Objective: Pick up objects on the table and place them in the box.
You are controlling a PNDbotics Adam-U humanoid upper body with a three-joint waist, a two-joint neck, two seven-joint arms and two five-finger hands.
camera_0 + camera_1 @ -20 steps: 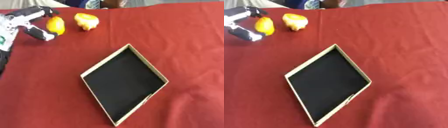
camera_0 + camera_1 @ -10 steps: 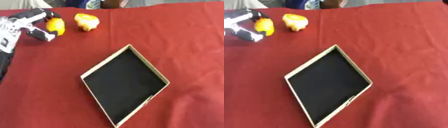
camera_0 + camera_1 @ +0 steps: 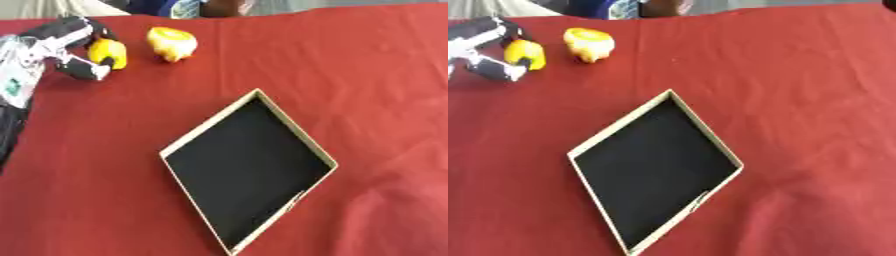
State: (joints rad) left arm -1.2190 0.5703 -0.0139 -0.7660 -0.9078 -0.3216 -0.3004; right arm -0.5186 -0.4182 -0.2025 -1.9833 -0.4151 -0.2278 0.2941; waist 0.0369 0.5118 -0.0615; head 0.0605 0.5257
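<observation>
Table: covered by a red cloth [image 3: 367,70], wrinkled near the lower right.
Box: a shallow tan-rimmed box [image 3: 292,131] with a black floor sat turned like a diamond at the middle of the cloth, with nothing in it.
Left hand: the left hand [image 3: 72,50] reached in from the upper left corner, fingers curled round a small yellow object [image 3: 108,53] at the far left of the table, thumb below it and fingers above.
Second object: a rounder yellow-orange object [image 3: 171,43] lay on the cloth just beside the held one, to its right, apart from the hand and well away from the box.
Right hand: it did not show in either view.
</observation>
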